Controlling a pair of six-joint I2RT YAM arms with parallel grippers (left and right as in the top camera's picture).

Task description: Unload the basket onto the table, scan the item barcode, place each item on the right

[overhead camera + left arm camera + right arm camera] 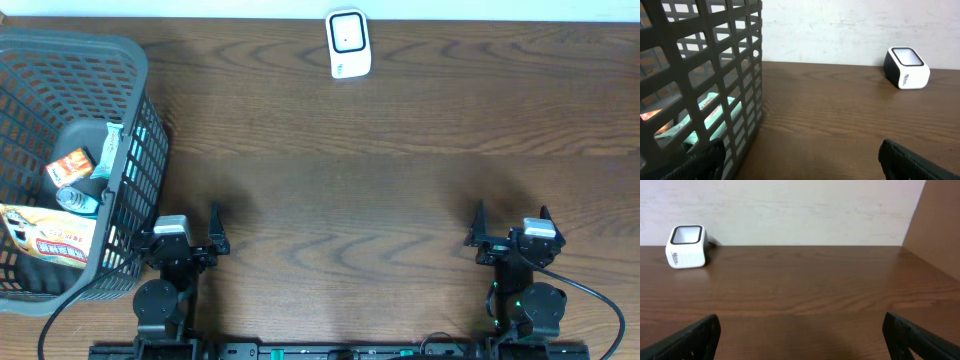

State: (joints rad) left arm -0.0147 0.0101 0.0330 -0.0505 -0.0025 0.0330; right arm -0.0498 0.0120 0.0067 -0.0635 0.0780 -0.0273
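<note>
The snacks (72, 165) in the left-side basket (140, 110) lie beside the left hand (180, 236), wide open and empty like the right hand (512, 234).

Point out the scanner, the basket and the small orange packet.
White box-shaped barcode scanner (349, 40), overhead view, dark top window.
Dark grey plastic mesh basket (150, 150), overhead view, side wall.
Small orange packet (72, 164), overhead view, middle.

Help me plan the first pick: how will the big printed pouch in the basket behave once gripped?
The pouch looks like thin, flat film, so it will probably sag from a pinch. It likely feels light for its size. It lies close to the basket wall, so it might snag on the mesh.
</note>
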